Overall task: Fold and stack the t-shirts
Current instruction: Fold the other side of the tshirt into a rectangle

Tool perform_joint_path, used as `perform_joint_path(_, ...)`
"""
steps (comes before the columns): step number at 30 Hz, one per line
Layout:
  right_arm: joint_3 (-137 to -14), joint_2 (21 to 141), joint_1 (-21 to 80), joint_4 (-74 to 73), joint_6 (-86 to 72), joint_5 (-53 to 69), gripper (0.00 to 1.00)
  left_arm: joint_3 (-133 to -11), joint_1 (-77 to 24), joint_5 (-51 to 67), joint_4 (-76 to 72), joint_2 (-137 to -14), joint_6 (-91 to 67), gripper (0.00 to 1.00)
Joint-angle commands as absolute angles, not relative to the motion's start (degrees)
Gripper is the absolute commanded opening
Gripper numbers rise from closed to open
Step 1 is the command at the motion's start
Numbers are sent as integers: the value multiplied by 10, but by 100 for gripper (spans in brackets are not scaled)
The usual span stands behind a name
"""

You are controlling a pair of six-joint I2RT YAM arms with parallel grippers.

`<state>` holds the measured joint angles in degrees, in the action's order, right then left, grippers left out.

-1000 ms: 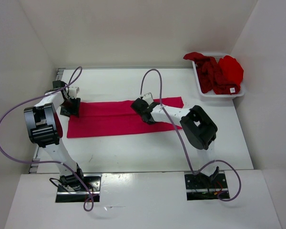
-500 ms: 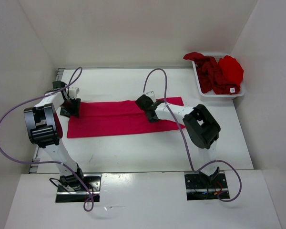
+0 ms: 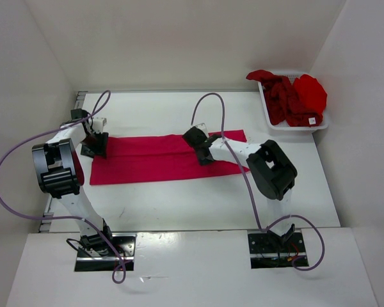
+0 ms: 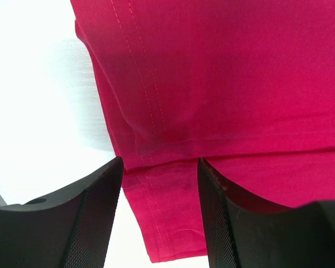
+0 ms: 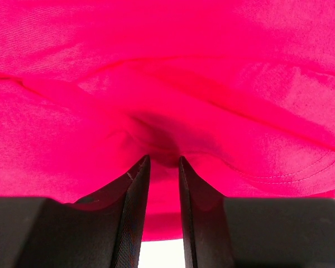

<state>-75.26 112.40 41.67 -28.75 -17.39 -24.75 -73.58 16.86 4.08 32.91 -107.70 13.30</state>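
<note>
A pinkish-crimson t-shirt (image 3: pixel 147 161) lies as a long folded band across the table. My left gripper (image 3: pixel 95 146) stands open over its left end; in the left wrist view the fingers (image 4: pixel 95 212) straddle the stitched hem corner (image 4: pixel 156 223) of the t-shirt (image 4: pixel 240 84). My right gripper (image 3: pixel 196 143) sits on the middle of the band's width, right of centre. In the right wrist view its jaws (image 5: pixel 163 159) are nearly together, pinching a puckered fold of the t-shirt (image 5: pixel 167 84). A dark maroon t-shirt (image 3: pixel 280 96) and a bright red t-shirt (image 3: pixel 310 93) lie bunched in the basket.
A white mesh basket (image 3: pixel 270 121) stands at the back right corner, against the right wall. White walls enclose the table on three sides. Purple cables loop above both arms. The right arm's elbow (image 3: pixel 272 169) hangs over the shirt's right end.
My right gripper has shifted slightly right and toward the back along the shirt, with its elbow following. The left arm and the shirt's left end have not moved.
</note>
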Motion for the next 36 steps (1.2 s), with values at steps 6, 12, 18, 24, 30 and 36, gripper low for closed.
perform_joint_path(6, -737, 1107, 390, -280, -186, -275, 33, -729, 172, 40, 330, -1052, 132, 63)
perform_joint_path(12, -743, 1112, 384, -280, -181, -275, 30, -729, 172, 40, 330, -1052, 132, 63)
perform_joint_path(18, -744, 1105, 384, -280, -181, -270, 20, -729, 172, 40, 330, -1052, 132, 63)
perform_joint_path(24, -744, 1092, 384, -291, -186, -276, 20, -729, 172, 40, 330, -1052, 132, 63)
perform_joint_path(30, -744, 1087, 384, -296, -186, -281, 1, -729, 172, 40, 330, -1052, 132, 63)
perform_joint_path(36, -760, 1071, 384, -308, -192, -256, 0, -729, 172, 40, 330, -1052, 132, 63)
